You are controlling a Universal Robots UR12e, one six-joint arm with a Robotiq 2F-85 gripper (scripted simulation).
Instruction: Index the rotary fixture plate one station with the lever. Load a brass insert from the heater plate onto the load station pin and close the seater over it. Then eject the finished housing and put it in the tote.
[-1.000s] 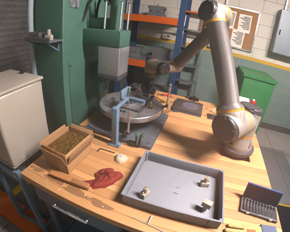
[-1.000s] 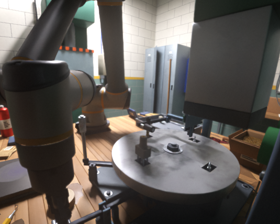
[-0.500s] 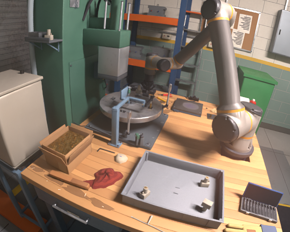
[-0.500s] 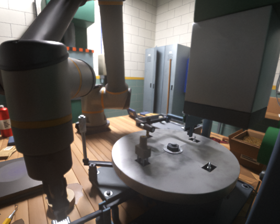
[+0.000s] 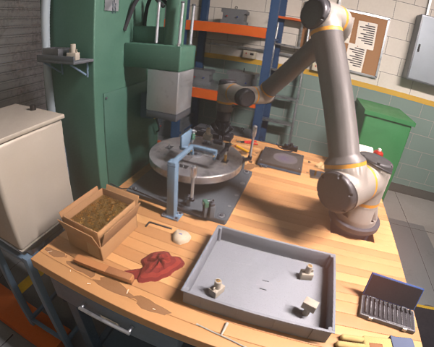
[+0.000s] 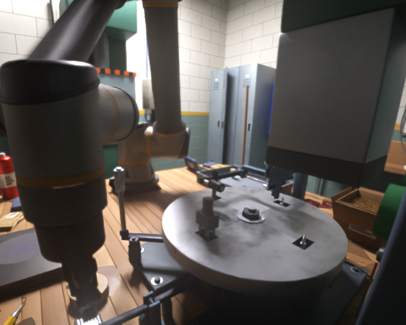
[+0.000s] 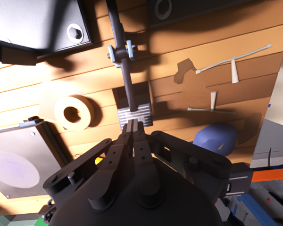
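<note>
The heater plate carries no brass insert that I can see, and my wrist partly hides it in the second side camera. My gripper is closed and empty, its tips right over the ribbed pedal at the end of a dark rod behind the rotary plate. One finished housing stands upright on the plate near its rim. A bare pin sits in another station. The blue seater arm reaches over the plate's front. The index lever stands upright beside the plate. The grey tote holds three housings.
The green press overhangs the plate's far side. A cardboard box of inserts, a red rag and a hex key lie front left. A tape roll and a blue cap lie near the gripper.
</note>
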